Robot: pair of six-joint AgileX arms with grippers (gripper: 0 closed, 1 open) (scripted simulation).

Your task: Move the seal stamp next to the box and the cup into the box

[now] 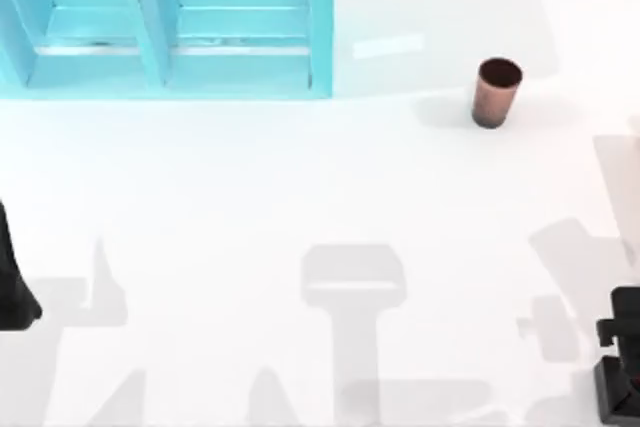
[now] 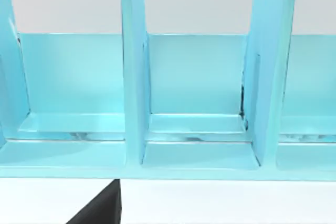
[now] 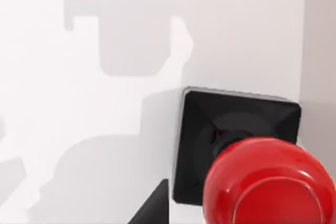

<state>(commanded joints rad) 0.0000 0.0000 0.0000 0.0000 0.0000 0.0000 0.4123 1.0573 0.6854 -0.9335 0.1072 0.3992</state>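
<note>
Red knob of the seal stamp (image 3: pixel 269 179) sits close under my right wrist camera, black base flat on the table (image 1: pixel 300 187). Step in hand: reaching for the stamp; next I must centre and descend. Right arm at 4 o'clock; finger spread: cannot tell. Left arm parked at 8 o'clock. Cup (image 1: pixel 496 92) upright at 2 o'clock, right of the box (image 1: pixel 320 27).
</note>
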